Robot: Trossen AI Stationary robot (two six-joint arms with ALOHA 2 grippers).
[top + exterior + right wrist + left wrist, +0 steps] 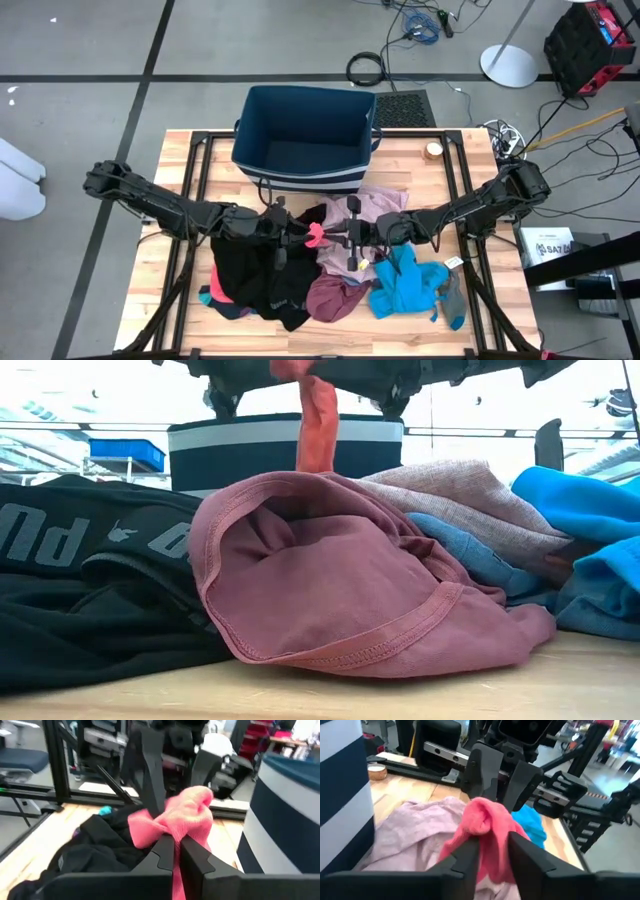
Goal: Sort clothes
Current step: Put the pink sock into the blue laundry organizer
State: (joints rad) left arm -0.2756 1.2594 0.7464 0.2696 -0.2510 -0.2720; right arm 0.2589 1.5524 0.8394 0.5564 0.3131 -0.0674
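Note:
A red sock (316,234) hangs above the middle of the clothes pile, between my two grippers, which face each other. My right gripper (175,851) is shut on it. My left gripper (493,852) stands open, its fingers on either side of the sock's upper part. Below lie black garments (250,270), a maroon one (330,580), a bright blue one (405,285) and a pale pink one (415,835). A teal-and-grey sock (450,303) rests on the table at the near right. My right gripper pinches the sock's bunched upper part (176,831) between its two fingers, coming level from the table's right. The sock hangs below the fingers (318,420); its lower end drops behind the maroon garment. Whether my left gripper's open fingers (470,852) touch the sock, I cannot tell.
The dark blue bin with white stripes (305,135) stands at the table's far edge, just behind the pile. A roll of tape (433,151) lies at the far right. Bare wood shows along the near edge (500,695) and both side edges.

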